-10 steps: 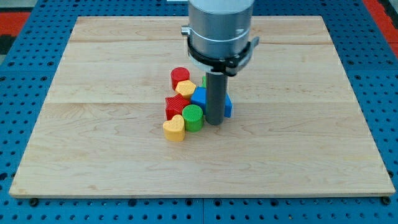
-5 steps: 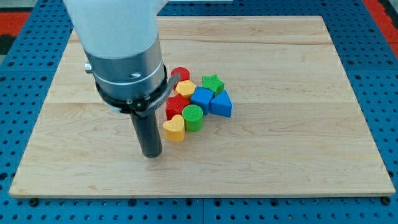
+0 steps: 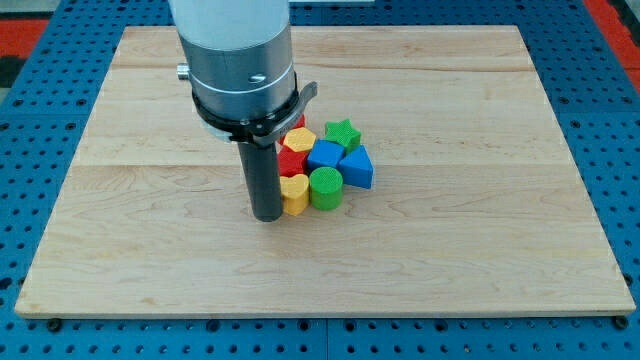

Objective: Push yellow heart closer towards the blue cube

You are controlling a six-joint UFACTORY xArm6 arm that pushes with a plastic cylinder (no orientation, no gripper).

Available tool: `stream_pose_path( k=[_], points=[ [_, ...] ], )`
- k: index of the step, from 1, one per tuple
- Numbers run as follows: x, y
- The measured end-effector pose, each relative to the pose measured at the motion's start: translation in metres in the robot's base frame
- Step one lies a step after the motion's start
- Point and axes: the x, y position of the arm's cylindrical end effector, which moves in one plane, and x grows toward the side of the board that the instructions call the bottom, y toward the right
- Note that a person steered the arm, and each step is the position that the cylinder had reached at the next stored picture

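My tip [image 3: 267, 216] presses against the left side of the yellow heart [image 3: 295, 194], which sits low in the cluster on the wooden counter [image 3: 480, 250], touching the green cylinder [image 3: 325, 187] and just below-left of the blue cube [image 3: 324, 156]; the arm carries no gripper, only this bare rod. With the red block [image 3: 291, 164], yellow hexagon [image 3: 298, 138], green star [image 3: 342, 132] and blue triangular block [image 3: 357, 167] packed tight, a further shove risks driving the cylinder into the cube and carrying it away from the heart.
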Motion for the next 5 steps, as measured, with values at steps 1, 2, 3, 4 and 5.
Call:
stream_pose_path(
  k=[1,2,3,4,5],
  points=[
    [0.000,0.017],
    [0.001,0.029],
    [0.012,0.033],
    [0.026,0.036],
    [0.035,0.048]
  ],
)
